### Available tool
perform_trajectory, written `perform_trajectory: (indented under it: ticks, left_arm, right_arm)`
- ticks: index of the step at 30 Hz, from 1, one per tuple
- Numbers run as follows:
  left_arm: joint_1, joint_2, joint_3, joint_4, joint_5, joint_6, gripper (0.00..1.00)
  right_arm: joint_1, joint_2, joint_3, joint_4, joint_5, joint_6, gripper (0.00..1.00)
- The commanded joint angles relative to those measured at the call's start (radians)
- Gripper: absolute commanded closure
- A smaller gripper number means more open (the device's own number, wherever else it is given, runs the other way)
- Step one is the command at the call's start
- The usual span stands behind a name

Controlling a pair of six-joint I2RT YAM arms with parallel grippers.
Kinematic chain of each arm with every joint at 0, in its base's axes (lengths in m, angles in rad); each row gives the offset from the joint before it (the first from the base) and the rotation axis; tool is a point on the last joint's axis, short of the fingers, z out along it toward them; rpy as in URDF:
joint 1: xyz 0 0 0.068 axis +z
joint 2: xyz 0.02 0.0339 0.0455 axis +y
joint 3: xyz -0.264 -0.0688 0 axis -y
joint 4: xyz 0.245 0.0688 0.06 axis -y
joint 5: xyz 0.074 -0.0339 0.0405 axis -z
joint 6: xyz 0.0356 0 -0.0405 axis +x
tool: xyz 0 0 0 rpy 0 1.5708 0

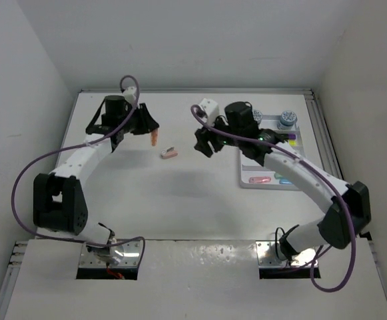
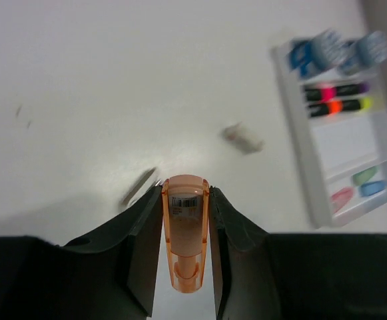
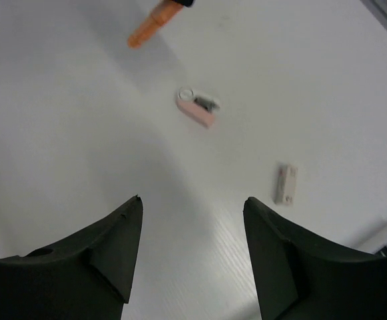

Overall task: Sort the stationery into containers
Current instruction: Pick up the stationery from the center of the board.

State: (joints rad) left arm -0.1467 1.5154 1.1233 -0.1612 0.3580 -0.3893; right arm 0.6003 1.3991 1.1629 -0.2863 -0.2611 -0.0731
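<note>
My left gripper (image 1: pixel 149 130) is shut on a pastel orange stub (image 1: pixel 154 138), held above the table at the back left; the left wrist view shows the stub (image 2: pixel 185 233) clamped between the fingers of this gripper (image 2: pixel 185 191). A small pinkish item (image 1: pixel 169 154) lies on the table between the arms and shows in both wrist views (image 2: pixel 243 137) (image 3: pixel 196 110). My right gripper (image 1: pixel 203 143) is open and empty (image 3: pixel 192 200) above the table, right of that item. The white tray (image 1: pixel 242 175) holds markers (image 2: pixel 336 99), two pots (image 2: pixel 326 47) and pink, green and blue stubs (image 2: pixel 360 187).
A tiny beige block (image 3: pixel 285 185) lies on the table right of the pinkish item in the right wrist view. The tray (image 2: pixel 346 140) sits at the table's right side near the raised edge. White walls close the table in on three sides.
</note>
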Motion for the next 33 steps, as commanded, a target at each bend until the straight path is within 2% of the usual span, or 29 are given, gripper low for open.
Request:
perform_trajectory:
  ticks: [1, 4, 8, 22, 25, 27, 28, 29, 31, 32, 33]
  left_arm:
    - [-0.011, -0.072, 0.052, 0.117, 0.062, -0.207, 1.00]
    - [-0.021, -0.080, 0.063, 0.143, 0.100, -0.293, 1.00]
    - [-0.028, -0.086, 0.058, 0.244, 0.121, -0.365, 1.00]
    - [-0.040, -0.124, 0.017, 0.301, 0.193, -0.424, 1.00]
    - [-0.042, -0.130, 0.006, 0.310, 0.205, -0.425, 1.00]
    - [-0.045, -0.132, -0.005, 0.339, 0.223, -0.431, 1.00]
    - [-0.045, -0.133, -0.007, 0.350, 0.236, -0.437, 1.00]
    - [-0.047, -0.136, -0.007, 0.353, 0.246, -0.438, 1.00]
    - [-0.040, -0.138, -0.007, 0.353, 0.251, -0.431, 0.99]
    - [-0.040, -0.141, -0.008, 0.350, 0.260, -0.428, 0.93]
    - [-0.036, -0.142, -0.008, 0.345, 0.262, -0.425, 0.66]
  right_arm:
    - [0.079, 0.139, 0.202, 0.052, 0.184, 0.211, 0.38]
    - [0.118, 0.214, 0.299, 0.045, 0.241, 0.272, 0.38]
    - [0.136, 0.322, 0.437, 0.045, 0.243, 0.366, 0.37]
    - [0.151, 0.413, 0.517, 0.114, 0.197, 0.475, 0.33]
    - [0.144, 0.426, 0.523, 0.131, 0.192, 0.476, 0.37]
    - [0.139, 0.437, 0.526, 0.131, 0.184, 0.473, 0.49]
    - [0.132, 0.440, 0.524, 0.131, 0.171, 0.463, 0.58]
    - [0.128, 0.440, 0.520, 0.131, 0.157, 0.452, 0.75]
    - [0.121, 0.436, 0.495, 0.133, 0.132, 0.417, 0.88]
    - [0.119, 0.430, 0.488, 0.134, 0.129, 0.403, 0.93]
    - [0.113, 0.422, 0.460, 0.137, 0.126, 0.389, 0.99]
